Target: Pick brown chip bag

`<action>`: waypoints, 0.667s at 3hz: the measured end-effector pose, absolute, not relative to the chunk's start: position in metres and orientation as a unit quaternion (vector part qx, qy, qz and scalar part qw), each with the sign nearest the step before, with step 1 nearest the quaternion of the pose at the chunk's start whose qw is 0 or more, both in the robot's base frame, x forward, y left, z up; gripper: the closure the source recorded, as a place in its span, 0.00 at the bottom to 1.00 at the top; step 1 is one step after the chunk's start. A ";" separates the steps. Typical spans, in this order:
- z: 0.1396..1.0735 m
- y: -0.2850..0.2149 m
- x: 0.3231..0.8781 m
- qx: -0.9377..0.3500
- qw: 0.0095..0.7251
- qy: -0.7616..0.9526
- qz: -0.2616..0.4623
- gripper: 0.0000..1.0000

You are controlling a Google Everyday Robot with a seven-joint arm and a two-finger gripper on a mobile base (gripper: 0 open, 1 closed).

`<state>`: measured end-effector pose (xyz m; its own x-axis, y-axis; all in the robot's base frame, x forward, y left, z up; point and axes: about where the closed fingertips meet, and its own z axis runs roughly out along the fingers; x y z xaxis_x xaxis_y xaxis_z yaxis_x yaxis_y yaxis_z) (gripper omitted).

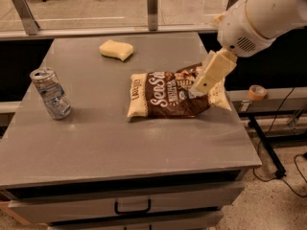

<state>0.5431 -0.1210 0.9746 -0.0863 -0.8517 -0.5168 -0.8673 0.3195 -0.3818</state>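
Gripper point(207, 78): hangs off the white arm point(261, 13), over the right end of the bag; open or closed, cannot tell.
Brown chip bag point(168, 97): lies flat on the table point(120, 147), directly under the gripper and stretching away to its left in the view; touching or clear, cannot tell.
Bag handling: likely light, air-puffed, soft and crinkly; glossy film probably slippery; chips inside crushable, so a gentle squeeze only.
Where to hold: probably the puffed middle just left of the gripper, pinched across the short width; otherwise the flat cream seam right below the gripper, stiffer but thin.
Risk: may slide on the smooth top under a sideways push.
Can point(50, 94): well apart, far left of the gripper.
Sponge point(116, 50): well apart, left and farther back.
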 end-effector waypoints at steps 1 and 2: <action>0.940 -0.101 0.570 -0.578 0.347 0.738 0.015 0.00; 0.911 -0.086 0.584 -0.585 0.340 0.735 0.031 0.00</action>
<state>0.5841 -0.0860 0.9111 -0.0838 -0.8397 -0.5365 -0.8822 0.3128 -0.3519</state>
